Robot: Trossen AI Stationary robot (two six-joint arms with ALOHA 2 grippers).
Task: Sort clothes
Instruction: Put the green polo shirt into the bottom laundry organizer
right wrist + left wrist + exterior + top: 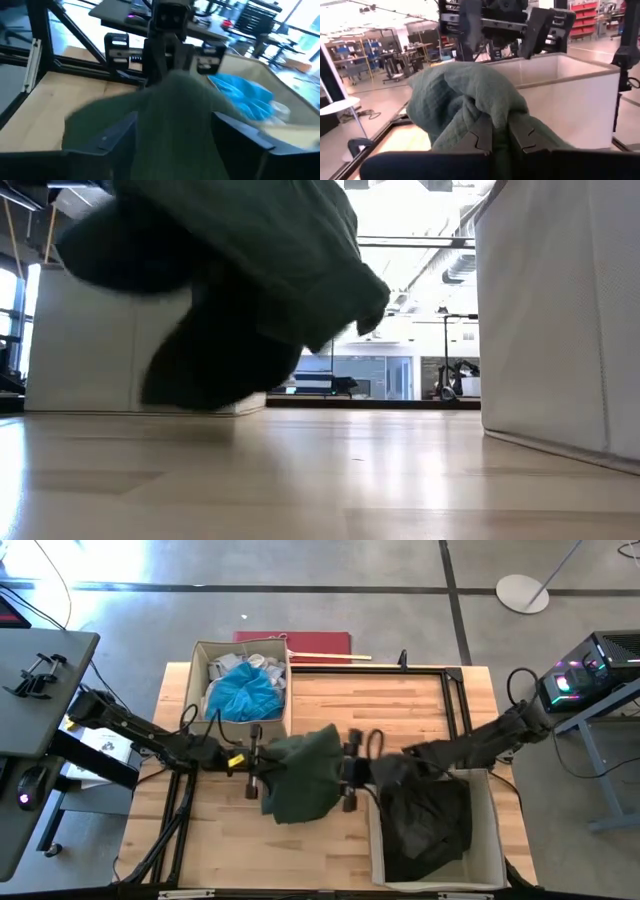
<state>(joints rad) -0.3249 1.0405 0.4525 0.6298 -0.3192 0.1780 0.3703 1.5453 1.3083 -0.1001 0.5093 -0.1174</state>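
Note:
A dark green garment [305, 780] hangs bunched between my two grippers over the table's middle. In the low view [250, 260] it is lifted, with its lower end close above the wood. My left gripper [258, 768] is shut on its left side. My right gripper [348, 775] is open at its right side; in the right wrist view the fingers [120, 135] stand wide on either side of the green cloth [170, 110]. A beige box [197, 680] at the back left holds a bright blue garment [245, 690] and white ones [225, 662]. A second beige box [495, 830] at the near right holds dark clothes [430, 820]. My left gripper pinches a bunched fold of the green garment [495, 112] between its two fingers, coming level from the table's left. Several layers are gathered there. The cloth humps up beyond the fingers and hangs slack below them.
A red flat thing [295, 640] and a wooden stick [330, 657] lie at the table's far edge. Black frame rails [452, 690] run along the back right. In the low view the box walls [550, 320] stand on either side of bare wood.

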